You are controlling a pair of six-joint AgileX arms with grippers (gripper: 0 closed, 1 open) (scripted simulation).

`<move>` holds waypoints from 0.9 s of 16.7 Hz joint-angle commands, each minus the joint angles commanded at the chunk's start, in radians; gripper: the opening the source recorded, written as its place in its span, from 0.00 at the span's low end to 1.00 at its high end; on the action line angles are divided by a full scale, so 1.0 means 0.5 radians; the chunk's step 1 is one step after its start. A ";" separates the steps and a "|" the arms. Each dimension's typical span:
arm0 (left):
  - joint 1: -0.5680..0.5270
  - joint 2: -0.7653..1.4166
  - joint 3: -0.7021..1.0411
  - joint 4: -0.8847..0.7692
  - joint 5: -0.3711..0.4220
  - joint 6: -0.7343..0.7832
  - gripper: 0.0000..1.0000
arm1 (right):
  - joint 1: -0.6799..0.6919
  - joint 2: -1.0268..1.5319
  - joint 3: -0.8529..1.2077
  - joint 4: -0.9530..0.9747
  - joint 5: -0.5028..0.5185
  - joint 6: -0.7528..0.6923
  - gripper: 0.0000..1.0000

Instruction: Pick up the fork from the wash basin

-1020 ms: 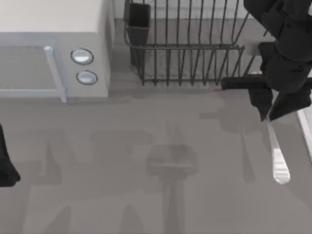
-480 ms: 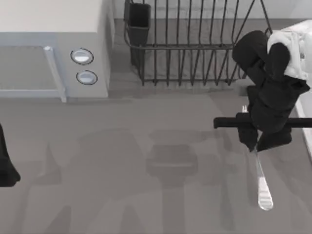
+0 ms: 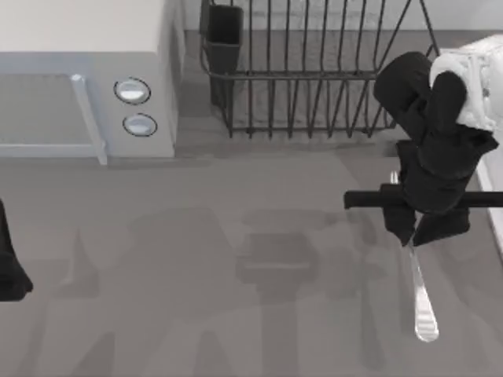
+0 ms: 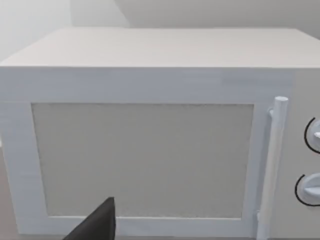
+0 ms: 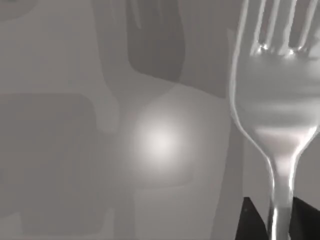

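Since half a second ago almost nothing is changing — our right gripper (image 3: 410,238) is holding nearly the same spot toward the right side of the table, and the fork (image 3: 420,294) is hanging a touch lower in the top view, whereas a full second back we were farther up and right, by the corner of the dish rack (image 3: 302,71). We are gripping the fork with the right fingers closed on its neck, the handle running out from the fingertips to its rounded end. From the right wrist camera the fork (image 5: 277,100) is showing its prongs and shoulders large, with the dark fingertips (image 5: 250,220) pinching the narrow stem on both sides. We are carrying it over the grey surface; the pale raised rim of the wash basin (image 3: 489,200) is lying just beside the gripper at the right edge. Our left arm (image 3: 9,267) is sitting parked at the left edge, its wrist camera facing the white microwave (image 4: 150,140) — a dark fingertip (image 4: 100,225) is poking into that view.
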 joint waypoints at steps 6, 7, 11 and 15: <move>0.000 0.000 0.000 0.000 0.000 0.000 1.00 | 0.000 0.000 0.000 0.000 0.000 0.000 0.75; 0.000 0.000 0.000 0.000 0.000 0.000 1.00 | 0.000 0.000 0.000 0.000 0.000 0.000 0.83; 0.000 0.000 0.000 0.000 0.000 0.000 1.00 | 0.000 0.000 0.000 0.000 0.000 0.000 1.00; 0.000 0.000 0.000 0.000 0.000 0.000 1.00 | 0.000 0.000 0.000 0.000 0.000 0.000 1.00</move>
